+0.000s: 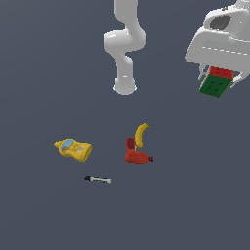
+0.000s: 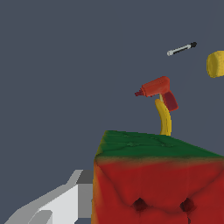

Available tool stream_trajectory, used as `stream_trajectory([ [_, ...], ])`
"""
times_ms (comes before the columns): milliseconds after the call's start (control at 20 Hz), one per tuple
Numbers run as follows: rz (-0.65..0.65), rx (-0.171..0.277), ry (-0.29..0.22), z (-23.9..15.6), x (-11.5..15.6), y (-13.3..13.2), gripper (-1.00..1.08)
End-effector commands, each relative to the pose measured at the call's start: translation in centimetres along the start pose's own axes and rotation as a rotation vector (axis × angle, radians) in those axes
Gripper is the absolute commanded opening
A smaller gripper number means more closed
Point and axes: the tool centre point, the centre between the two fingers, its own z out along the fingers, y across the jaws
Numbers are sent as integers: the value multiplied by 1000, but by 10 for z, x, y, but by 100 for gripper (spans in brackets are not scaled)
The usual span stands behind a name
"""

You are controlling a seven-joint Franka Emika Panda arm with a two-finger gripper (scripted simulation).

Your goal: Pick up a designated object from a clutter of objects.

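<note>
Flat grey floor point(image 1: 44, 215) | you've got the puzzle cube point(image 1: 216, 82) clamped between the gripper point(image 1: 218, 78) jaws, lifted well clear | banana point(image 1: 141, 134), red drill point(image 1: 135, 153), mustard bottle point(image 1: 73, 149), marker point(image 1: 98, 179) lie below

The light is soft and even everywhere. Nothing casts a shadow on the grey floor point(image 1: 44, 215). My cube point(image 2: 157, 183) looks blurry up close.

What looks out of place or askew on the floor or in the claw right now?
Only the puzzle cube looks askew: it sits tilted in the claw, one corner hanging lowest. On the floor, the mustard bottle lies on its side, and the banana touches the red drill. Nothing spilled or damaged.
</note>
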Motion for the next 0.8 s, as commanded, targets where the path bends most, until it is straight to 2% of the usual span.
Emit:
stream_trajectory([
  [0, 1, 1, 1, -3, 0, -2, -100],
  [300, 0, 0, 0, -6, 2, 4, -100],
  [750, 0, 1, -1, -31, 16, 40, -100],
])
